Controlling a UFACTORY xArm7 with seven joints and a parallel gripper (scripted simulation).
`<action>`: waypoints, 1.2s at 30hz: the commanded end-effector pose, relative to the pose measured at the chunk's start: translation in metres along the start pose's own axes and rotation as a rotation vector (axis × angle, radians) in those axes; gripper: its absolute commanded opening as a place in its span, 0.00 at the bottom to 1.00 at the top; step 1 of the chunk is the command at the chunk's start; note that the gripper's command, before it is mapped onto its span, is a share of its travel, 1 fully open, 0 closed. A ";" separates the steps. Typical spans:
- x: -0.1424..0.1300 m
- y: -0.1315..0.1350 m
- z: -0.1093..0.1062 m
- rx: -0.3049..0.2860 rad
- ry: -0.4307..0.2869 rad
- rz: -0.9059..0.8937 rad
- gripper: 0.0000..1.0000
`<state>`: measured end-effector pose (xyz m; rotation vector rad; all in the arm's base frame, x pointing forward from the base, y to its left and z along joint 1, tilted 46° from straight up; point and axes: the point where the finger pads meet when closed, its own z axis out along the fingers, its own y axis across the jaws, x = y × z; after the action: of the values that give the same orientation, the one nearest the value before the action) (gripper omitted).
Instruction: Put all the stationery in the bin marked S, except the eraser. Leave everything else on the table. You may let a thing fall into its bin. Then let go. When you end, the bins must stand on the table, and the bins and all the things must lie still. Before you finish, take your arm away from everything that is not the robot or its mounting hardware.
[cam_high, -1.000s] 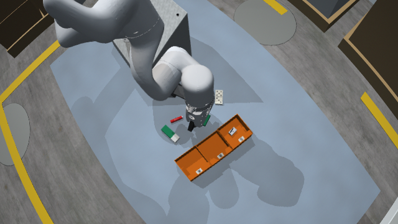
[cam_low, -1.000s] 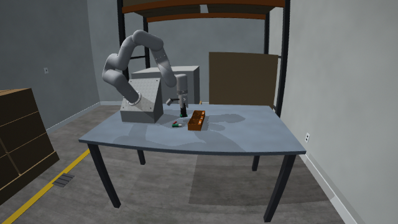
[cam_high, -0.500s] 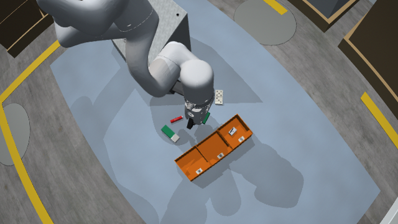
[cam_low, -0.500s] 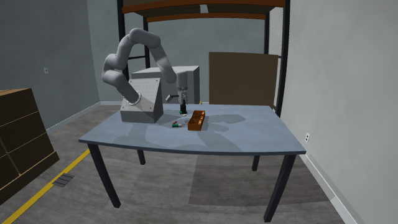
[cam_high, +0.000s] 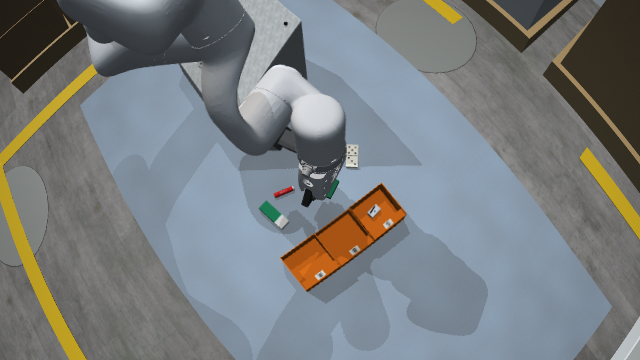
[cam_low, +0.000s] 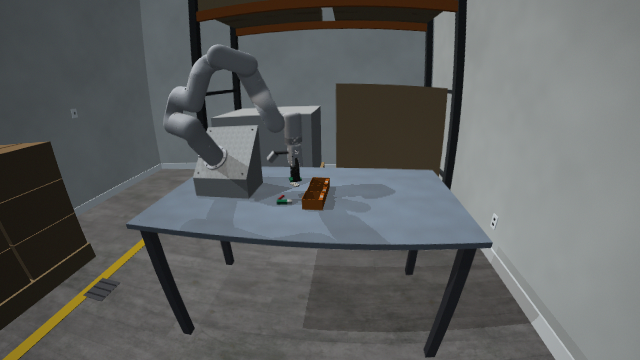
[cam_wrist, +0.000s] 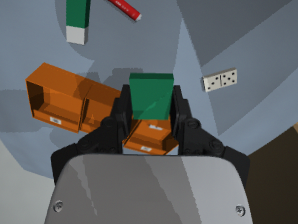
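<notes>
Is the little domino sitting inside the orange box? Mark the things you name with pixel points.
No, the domino (cam_high: 352, 156) (cam_wrist: 220, 80) lies on the table, apart from the orange box (cam_high: 343, 235) (cam_wrist: 61, 80).

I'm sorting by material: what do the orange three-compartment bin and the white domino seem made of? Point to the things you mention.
Orange three-compartment bin (cam_high: 343, 231) (cam_low: 313, 204) (cam_wrist: 62, 80): perhaps matte plastic, given its thin, evenly coloured walls. White domino (cam_high: 352, 161) (cam_wrist: 212, 83): possibly smooth plastic; pale, black-pipped face.
</notes>
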<state>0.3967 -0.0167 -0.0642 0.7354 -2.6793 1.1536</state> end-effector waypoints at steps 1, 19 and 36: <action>-0.017 0.001 -0.002 0.000 -0.004 0.000 0.00; -0.099 0.008 -0.002 -0.005 -0.011 0.378 0.00; -0.117 0.009 -0.002 -0.001 -0.005 0.460 0.00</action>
<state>0.4930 0.0331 -0.1050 0.1116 -2.9354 1.2356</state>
